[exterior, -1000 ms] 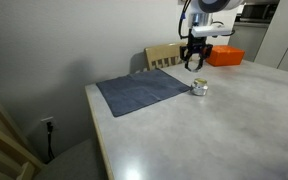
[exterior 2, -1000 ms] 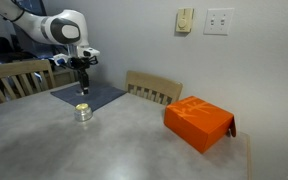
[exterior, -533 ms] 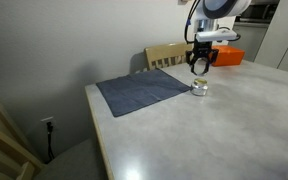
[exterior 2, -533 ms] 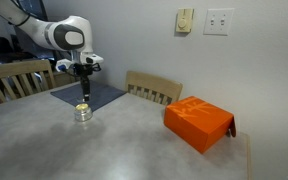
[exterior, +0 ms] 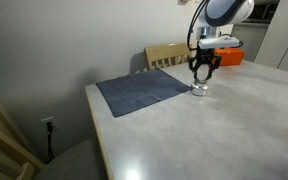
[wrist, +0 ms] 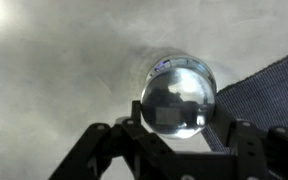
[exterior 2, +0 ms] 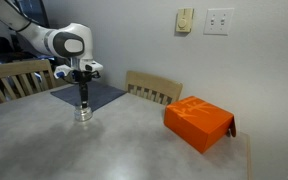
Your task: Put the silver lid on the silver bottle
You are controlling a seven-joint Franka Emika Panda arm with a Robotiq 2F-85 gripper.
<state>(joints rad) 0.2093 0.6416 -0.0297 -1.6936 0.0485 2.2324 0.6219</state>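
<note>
- One gripper (wrist: pixel 177 128) shows in the wrist view. Its two fingers (wrist: pixel 127 132) are clamped on the sides of one silver lid (wrist: pixel 177 98), a shiny dome that fills the gap between them.
- One silver bottle (exterior: pixel 199 90) stands on the table (exterior: pixel 214 135) directly under the gripper (exterior: pixel 199 75), just below the fingertips. Whether lid and bottle touch cannot be told.
- In the wrist view only a thin bright rim peeks out past the lid. The bottle's inside is hidden in every view.
- One dark grey cloth (wrist: pixel 269 88) lies flat beside the gripper. In an exterior view its near corner (exterior: pixel 144 91) lies close to the bottle.
- An exterior view shows the gripper (exterior 2: pixel 82 102) pointing straight down over the bottle (exterior 2: pixel 83 114), in front of the cloth (exterior 2: pixel 96 95).
- One orange box (exterior 2: pixel 198 122) sits closed, well away from the gripper on the same table. It appears behind the arm in an exterior view (exterior: pixel 230 57).
- Chairs: one wooden chair (exterior 2: pixel 154 89) stands beyond the table edge between gripper and box, and a second chair (exterior 2: pixel 19 78) behind the arm. The second shows in both exterior views.
- Farthest off are two wall plates (exterior 2: pixel 219 20), seen in a single exterior view.
</note>
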